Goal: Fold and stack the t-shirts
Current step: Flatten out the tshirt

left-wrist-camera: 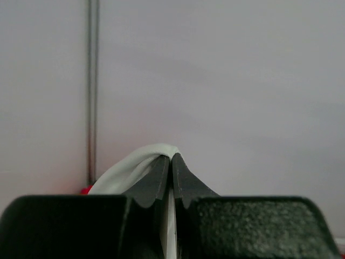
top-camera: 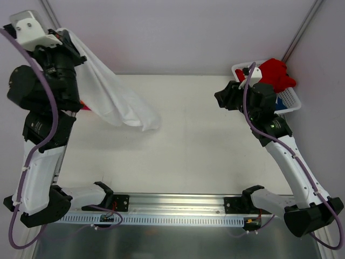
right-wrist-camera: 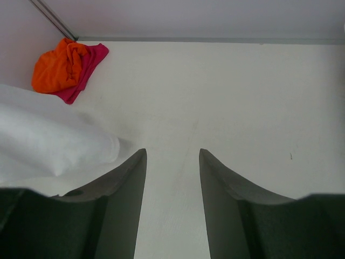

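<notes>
White bench (top-camera: pixel 205 162) carried a small folded stack. Left claw (left-wrist-camera: pixel 171 160) was clenched on the white t-shirt (top-camera: pixel 116 100), lifted over the bench's left side; right claw (right-wrist-camera: pixel 172 162) stood released and empty. Orange t-shirt (right-wrist-camera: pixel 56 67) and magenta-pink t-shirt (right-wrist-camera: pixel 89 62) lay folded, red t-shirt (top-camera: pixel 277 73) sat in the basket (top-camera: pixel 292 101): folding apparently under way.

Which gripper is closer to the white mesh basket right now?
Right. The right gripper hangs open beside the basket at the far right; the left gripper is raised at the far left, shut on the white t-shirt.
</notes>
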Robot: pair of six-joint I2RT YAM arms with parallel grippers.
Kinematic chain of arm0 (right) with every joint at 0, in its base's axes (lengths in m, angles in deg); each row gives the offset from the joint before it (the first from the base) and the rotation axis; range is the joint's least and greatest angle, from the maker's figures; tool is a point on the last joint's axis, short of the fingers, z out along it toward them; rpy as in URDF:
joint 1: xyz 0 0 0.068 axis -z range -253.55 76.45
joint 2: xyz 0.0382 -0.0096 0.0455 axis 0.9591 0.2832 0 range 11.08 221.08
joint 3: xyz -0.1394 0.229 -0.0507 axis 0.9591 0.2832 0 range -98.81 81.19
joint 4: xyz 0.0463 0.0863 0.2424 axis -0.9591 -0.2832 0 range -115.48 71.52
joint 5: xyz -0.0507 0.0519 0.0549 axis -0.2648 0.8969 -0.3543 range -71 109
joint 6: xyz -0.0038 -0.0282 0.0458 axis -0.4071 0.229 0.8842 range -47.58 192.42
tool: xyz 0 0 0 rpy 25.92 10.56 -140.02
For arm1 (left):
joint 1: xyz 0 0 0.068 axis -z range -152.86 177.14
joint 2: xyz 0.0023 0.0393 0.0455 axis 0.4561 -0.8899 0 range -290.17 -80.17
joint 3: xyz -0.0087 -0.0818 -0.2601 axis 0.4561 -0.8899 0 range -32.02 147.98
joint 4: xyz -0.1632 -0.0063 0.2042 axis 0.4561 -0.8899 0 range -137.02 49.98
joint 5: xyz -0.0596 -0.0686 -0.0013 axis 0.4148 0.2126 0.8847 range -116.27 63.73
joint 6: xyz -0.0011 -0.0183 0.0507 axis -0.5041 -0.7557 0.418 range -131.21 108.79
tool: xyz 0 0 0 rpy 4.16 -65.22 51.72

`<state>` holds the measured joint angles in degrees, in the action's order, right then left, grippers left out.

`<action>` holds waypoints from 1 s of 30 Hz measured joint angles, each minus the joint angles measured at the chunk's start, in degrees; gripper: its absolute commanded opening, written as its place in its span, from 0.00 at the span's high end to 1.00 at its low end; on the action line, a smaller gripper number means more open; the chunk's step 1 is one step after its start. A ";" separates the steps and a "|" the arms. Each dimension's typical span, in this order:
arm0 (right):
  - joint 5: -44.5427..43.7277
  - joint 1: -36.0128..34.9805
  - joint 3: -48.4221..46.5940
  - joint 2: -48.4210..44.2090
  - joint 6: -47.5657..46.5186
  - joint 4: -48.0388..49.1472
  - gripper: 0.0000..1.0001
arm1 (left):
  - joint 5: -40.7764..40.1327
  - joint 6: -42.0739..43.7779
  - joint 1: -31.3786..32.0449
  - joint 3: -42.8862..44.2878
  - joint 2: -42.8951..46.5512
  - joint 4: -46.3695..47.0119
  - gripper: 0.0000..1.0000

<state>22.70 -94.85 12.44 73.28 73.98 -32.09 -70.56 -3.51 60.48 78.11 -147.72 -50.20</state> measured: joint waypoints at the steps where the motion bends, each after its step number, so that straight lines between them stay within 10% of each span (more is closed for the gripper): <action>1: 0.15 0.02 0.00 0.00 0.00 0.07 0.53 | -0.74 2.03 0.00 1.03 0.20 1.03 1.00; 15: 0.85 0.11 0.00 -0.02 0.98 0.11 0.55 | -5.75 13.75 0.00 7.15 1.62 7.26 1.00; 30: 0.79 0.11 0.96 -2.78 0.98 0.11 0.56 | 8.55 -18.18 0.02 -15.65 -7.76 -4.35 1.00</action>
<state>23.49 -94.74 13.40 70.50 74.97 -31.98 -62.02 -21.69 60.50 62.46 -155.48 -54.55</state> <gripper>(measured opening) 0.444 0.009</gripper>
